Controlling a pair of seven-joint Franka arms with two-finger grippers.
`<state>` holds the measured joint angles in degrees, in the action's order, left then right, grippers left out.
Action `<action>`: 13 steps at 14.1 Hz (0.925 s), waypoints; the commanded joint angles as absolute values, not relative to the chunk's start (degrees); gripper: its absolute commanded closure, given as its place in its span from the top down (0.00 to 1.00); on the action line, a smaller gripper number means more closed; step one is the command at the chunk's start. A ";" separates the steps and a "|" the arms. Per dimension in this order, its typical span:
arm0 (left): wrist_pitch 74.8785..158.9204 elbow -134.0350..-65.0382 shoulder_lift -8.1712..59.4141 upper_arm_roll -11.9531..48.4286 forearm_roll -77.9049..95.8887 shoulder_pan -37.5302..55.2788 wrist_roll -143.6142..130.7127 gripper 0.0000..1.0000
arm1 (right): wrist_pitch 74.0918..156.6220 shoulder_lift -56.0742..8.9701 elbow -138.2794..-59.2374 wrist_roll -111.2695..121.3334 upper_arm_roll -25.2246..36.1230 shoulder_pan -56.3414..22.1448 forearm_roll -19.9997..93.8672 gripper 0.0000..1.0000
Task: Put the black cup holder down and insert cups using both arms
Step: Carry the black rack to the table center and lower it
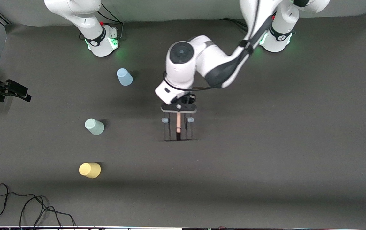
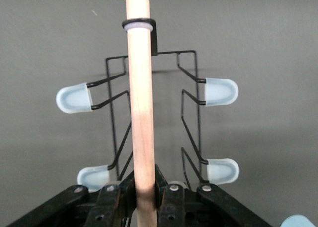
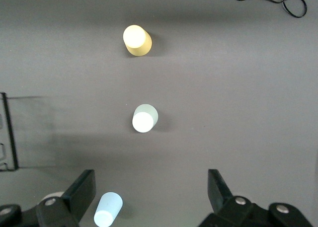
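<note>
Toward the near edge of the table (image 1: pixel 266 179), at the right arm's end, the yellow cup (image 1: pixel 90 170) sits upside down, its base facing up. The pale green cup (image 1: pixel 94 126) is a little farther from the front camera, and the light blue cup (image 1: pixel 124 77) farther still, both upturned too. All three look light, thin and smooth, so a pinch across the tapered wall is likely to slip unless it is taken low and gently.

Over the middle of the table hangs the black cup holder (image 1: pixel 178 129), a stiff wire rack that probably weighs little. The left gripper (image 2: pixel 141 194) is pressed together on its wooden rod (image 2: pixel 139 98), pinching it near the upper end; the rod seems the safest place to hold, since the pegs (image 2: pixel 221 92) are slim.

The right gripper (image 3: pixel 151 189) waits with its fingers (image 3: pixel 84 189) spread wide, high over the table's end nearest the cups.
</note>
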<state>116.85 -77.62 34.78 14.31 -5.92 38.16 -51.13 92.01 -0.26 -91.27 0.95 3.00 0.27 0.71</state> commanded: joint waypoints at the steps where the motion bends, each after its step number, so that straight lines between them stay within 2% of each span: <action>1: 117.76 -73.92 37.96 13.01 -5.62 41.12 -54.65 0.00 | 91.49 -0.09 -90.88 1.93 3.25 -0.17 0.62 1.00; 7: 120.50 -74.27 40.43 13.01 -5.71 41.31 -55.55 0.00 | 91.58 -0.17 -90.79 1.94 3.25 -0.17 0.62 1.00; 8: 120.50 -74.35 40.43 13.01 -5.71 41.31 -55.46 0.12 | 91.58 -0.18 -90.88 1.93 3.16 -0.18 0.62 1.00; 9: 120.59 -74.70 40.60 12.92 -6.50 41.31 -54.76 0.64 | 91.58 -0.18 -90.88 1.93 3.16 -0.18 0.62 1.00; 10: 120.59 -74.97 40.52 12.83 -7.20 41.31 -54.41 0.99 | 91.50 -0.18 -91.05 1.93 3.16 -0.18 0.62 1.00; 13: 120.06 -74.36 39.12 12.74 -7.56 40.61 -54.58 1.00 | 91.49 0.26 -92.54 1.85 3.08 -0.44 0.62 1.00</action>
